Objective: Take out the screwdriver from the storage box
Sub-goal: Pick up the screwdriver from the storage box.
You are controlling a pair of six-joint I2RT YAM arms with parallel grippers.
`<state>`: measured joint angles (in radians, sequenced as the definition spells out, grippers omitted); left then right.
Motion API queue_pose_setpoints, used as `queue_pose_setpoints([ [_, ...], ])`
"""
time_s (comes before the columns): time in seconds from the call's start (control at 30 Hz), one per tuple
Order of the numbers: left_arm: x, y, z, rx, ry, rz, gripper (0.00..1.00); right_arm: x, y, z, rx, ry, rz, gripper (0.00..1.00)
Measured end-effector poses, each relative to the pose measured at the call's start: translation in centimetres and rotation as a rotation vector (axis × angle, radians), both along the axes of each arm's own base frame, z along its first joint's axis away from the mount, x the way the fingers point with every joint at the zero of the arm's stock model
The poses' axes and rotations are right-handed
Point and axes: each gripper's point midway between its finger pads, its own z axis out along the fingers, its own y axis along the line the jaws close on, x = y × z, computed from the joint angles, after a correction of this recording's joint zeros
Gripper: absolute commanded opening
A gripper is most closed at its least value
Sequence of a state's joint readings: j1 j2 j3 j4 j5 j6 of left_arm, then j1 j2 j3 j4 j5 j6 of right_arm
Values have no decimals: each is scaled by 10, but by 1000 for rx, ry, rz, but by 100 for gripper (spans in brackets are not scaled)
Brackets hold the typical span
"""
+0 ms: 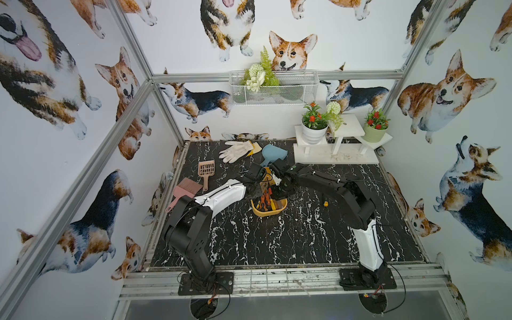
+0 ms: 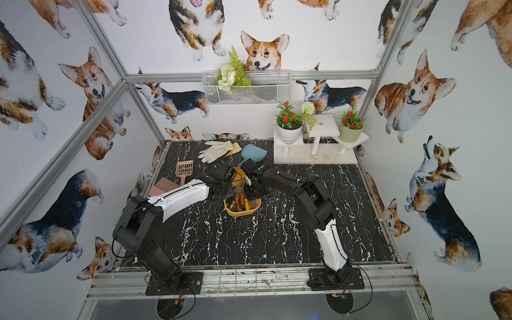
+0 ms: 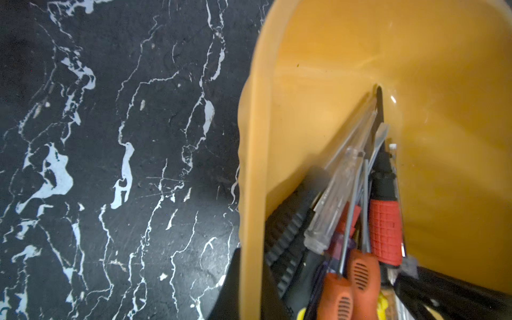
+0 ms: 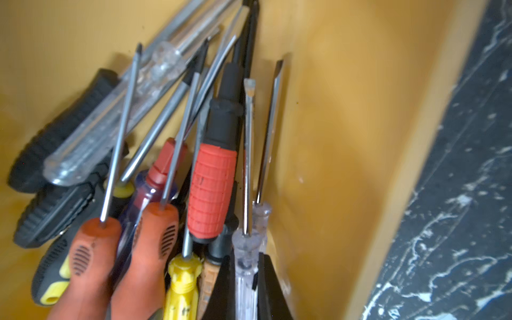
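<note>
The mustard-yellow storage box (image 1: 269,212) (image 2: 241,214) sits mid-table with several screwdrivers piled in it. In the left wrist view my left gripper (image 3: 250,279) is shut on the storage box's side wall (image 3: 252,166), one black finger outside and one inside. In the right wrist view my right gripper (image 4: 245,266) is shut on the clear handle of a slim flat-blade screwdriver (image 4: 246,243) lying against the box's inner wall (image 4: 346,138). Beside it lie orange-handled (image 4: 91,263), red-handled (image 4: 213,188) and yellow-handled (image 4: 182,279) screwdrivers. In both top views the two arms meet over the box and hide its far half.
A white glove (image 1: 235,151) and blue scoop (image 1: 273,155) lie at the table's back. A pink slotted scoop (image 1: 206,169) and pink comb (image 1: 185,189) lie at the left. A white stand with potted plants (image 1: 335,155) fills the back right. A small yellow item (image 1: 326,204) lies right of the box.
</note>
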<state>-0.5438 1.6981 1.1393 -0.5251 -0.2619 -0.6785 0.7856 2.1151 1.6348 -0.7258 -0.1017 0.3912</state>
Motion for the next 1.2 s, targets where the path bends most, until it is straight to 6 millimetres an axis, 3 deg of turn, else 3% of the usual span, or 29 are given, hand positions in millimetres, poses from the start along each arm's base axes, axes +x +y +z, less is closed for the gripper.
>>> queue_pose_setpoints([
  [0.17, 1, -5, 1, -11, -5, -18, 0, -7, -7, 8, -3, -2, 2, 0],
  [0.5, 3, -1, 2, 3, -19, -7, 0, -5, -8, 45, 43, -73, 0, 0],
  [0.83, 5, -1, 1, 9, -20, -4, 0, -3, -16, 53, 58, -83, -18, 0],
  [1.03, 5, 0, 0, 13, -17, -2, 0, 6, -24, 76, 136, -111, -53, 0],
  [1.2, 6, 0, -1, 15, -15, -1, 0, 14, -43, 98, 185, -145, -112, 0],
])
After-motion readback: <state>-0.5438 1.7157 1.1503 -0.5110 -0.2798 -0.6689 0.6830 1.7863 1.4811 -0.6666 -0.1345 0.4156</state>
